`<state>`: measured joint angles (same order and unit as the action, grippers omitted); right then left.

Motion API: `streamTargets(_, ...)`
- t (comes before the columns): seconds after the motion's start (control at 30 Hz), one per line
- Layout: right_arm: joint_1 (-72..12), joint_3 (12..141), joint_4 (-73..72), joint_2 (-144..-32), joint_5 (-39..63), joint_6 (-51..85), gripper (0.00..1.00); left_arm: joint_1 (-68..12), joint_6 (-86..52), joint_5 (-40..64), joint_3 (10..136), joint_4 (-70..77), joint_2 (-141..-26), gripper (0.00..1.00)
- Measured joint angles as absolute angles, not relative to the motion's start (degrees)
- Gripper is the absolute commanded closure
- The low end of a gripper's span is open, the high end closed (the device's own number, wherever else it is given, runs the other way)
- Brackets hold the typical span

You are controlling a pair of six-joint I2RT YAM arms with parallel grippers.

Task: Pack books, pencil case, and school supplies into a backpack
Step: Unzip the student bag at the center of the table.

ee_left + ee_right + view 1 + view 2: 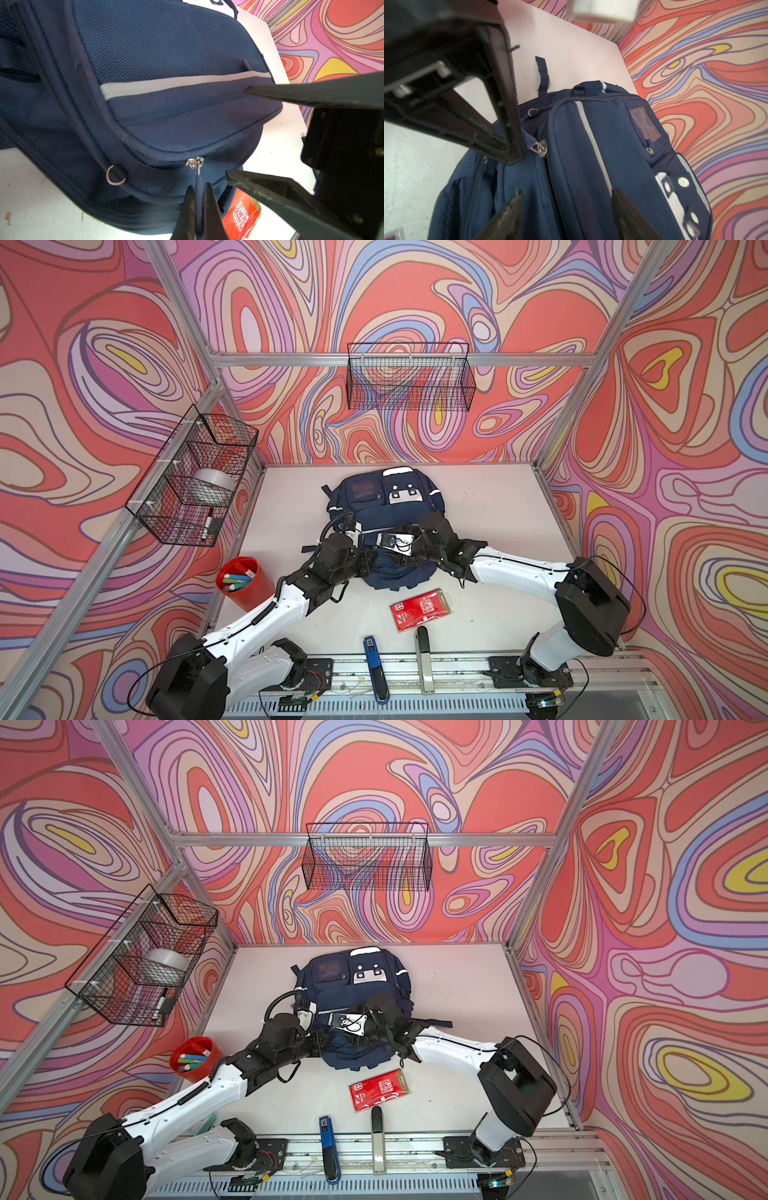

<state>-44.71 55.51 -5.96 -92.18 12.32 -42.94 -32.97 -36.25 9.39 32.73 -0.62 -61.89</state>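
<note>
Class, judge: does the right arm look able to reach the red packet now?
Probably yes: the right gripper is open and empty over the backpack, and the red packet lies uncovered on bare table close by.

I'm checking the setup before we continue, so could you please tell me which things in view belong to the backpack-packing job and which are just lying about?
Part of the job:
backpack
its zip pull, pinched in the left claw
red packet

Lying about:
blue stapler
red cup of markers
white bowl in a wire basket
</note>
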Motion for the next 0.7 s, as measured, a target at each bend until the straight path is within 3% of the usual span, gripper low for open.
streamTargets(0.07, -44.8, 56.7, -4.5, -94.0, 13.5, -44.0, 0.62, -33.0, -36.2, 9.3, 32.8, -0.8, -61.6, 1.0)
streamTargets(0.13, -44.9, 58.8, -2.7, -95.9, 14.0, -45.4, 0.73, -33.0, -36.2, 8.9, 32.9, -1.2, -61.2, 1.0)
streamTargets(0.2, -44.9, 60.4, -1.5, -96.9, 14.0, -46.4, 0.94, -33.0, -36.1, 8.5, 32.9, -1.6, -61.1, 1.0)
streamTargets(0.23, -44.9, 60.8, -1.1, -97.0, 13.9, -46.8, 1.0, -33.0, -36.0, 8.3, 32.9, -1.9, -61.1, 1.0)
streamTargets(0.4, -45.1, 60.0, -0.8, -96.4, 12.9, -49.4, 1.0, -32.7, -35.2, 5.8, 33.5, -4.6, -60.2, 1.0)
streamTargets(0.7, -43.9, 53.9, -2.1, -89.7, 14.9, -53.8, 1.0, -24.4, -33.7, 7.9, 34.9, -7.9, -59.7, 1.0)
